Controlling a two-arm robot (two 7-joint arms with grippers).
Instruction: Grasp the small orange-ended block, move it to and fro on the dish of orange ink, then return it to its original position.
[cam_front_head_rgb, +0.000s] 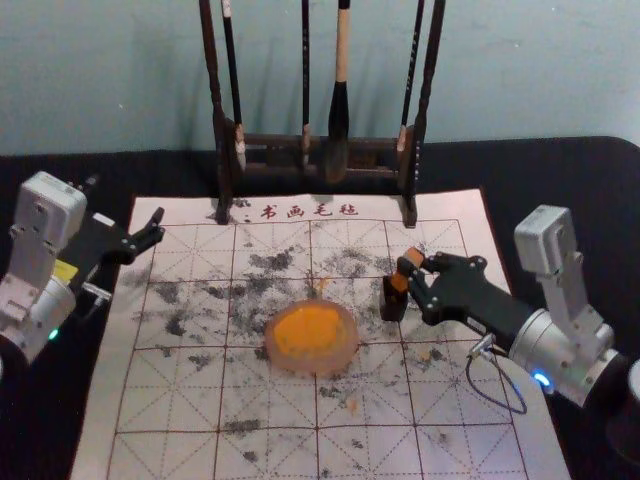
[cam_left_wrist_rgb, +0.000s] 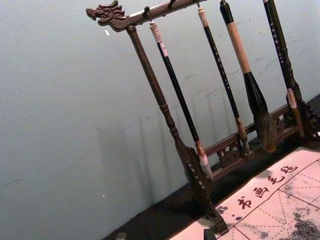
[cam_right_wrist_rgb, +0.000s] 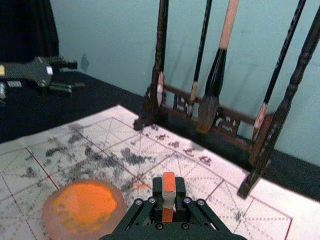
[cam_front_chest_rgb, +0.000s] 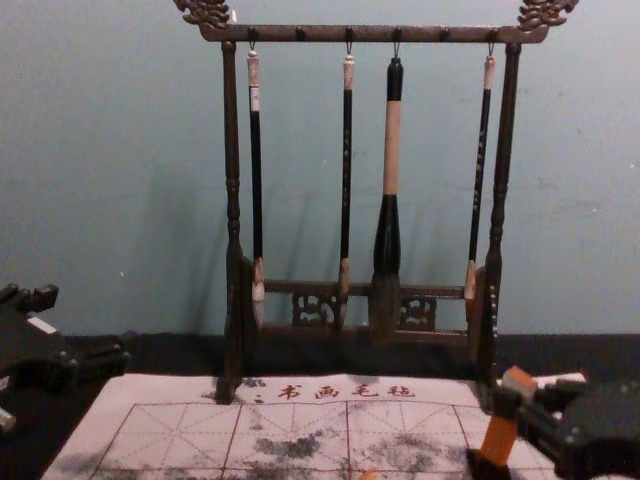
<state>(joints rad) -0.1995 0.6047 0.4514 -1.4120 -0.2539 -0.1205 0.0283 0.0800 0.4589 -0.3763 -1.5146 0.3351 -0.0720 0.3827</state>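
My right gripper (cam_front_head_rgb: 409, 276) is right of the ink dish, shut on the small block (cam_front_head_rgb: 400, 283); in the right wrist view the gripper (cam_right_wrist_rgb: 169, 200) pinches the block (cam_right_wrist_rgb: 169, 182), orange with a pale band. In the chest view the block (cam_front_chest_rgb: 499, 440) leans, its lower end over a small dark piece (cam_front_head_rgb: 393, 303); contact between them is unclear. The round dish (cam_front_head_rgb: 355, 345) with orange ink lies mid-mat. My left gripper (cam_front_head_rgb: 124, 205) is parked open at the mat's far left; its fingertips (cam_left_wrist_rgb: 209, 234) show in the left wrist view.
A dark wooden brush rack (cam_front_head_rgb: 225, 165) with hanging brushes stands at the mat's far edge, before the wall. The white gridded mat (cam_front_head_rgb: 160, 400) carries black ink smudges and lies on a black table covering (cam_front_head_rgb: 590, 180).
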